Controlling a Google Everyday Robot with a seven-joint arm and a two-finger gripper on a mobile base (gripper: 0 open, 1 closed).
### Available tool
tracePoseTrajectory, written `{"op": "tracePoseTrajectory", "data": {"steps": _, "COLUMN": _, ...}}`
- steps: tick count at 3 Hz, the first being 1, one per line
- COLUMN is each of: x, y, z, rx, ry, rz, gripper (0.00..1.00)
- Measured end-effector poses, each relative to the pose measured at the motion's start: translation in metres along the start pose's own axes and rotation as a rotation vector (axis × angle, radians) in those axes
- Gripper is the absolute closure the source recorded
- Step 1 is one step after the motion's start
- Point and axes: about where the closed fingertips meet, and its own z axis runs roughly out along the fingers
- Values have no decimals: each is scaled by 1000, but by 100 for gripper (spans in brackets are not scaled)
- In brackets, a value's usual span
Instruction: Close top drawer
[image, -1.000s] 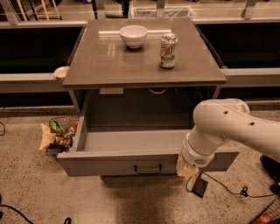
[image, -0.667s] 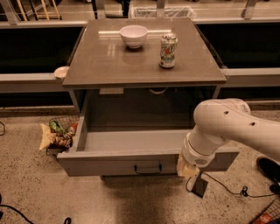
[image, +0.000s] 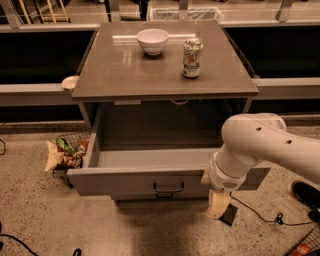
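Gripper (image: 220, 204): hung low at the right end of the top drawer (image: 125, 182), just in front of its panel; it was open. Drawer: stood pulled well out beneath the table top (image: 125, 75). Judged stiff, light, free-sliding. No grasp needed; a flat push on the front near the handle (image: 168, 188) should serve. Bowl (image: 152, 41) and can (image: 192, 58) above might rattle if slammed.

No legible text on can (image: 192, 58), top drawer (image: 131, 183) or pincer (image: 219, 205) beside it
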Motion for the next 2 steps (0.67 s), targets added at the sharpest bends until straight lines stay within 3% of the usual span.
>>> {"op": "tracePoseTrajectory", "data": {"steps": 2, "x": 0, "y": -1, "z": 1, "rx": -13, "ry": 11, "rz": -24, "gripper": 0}}
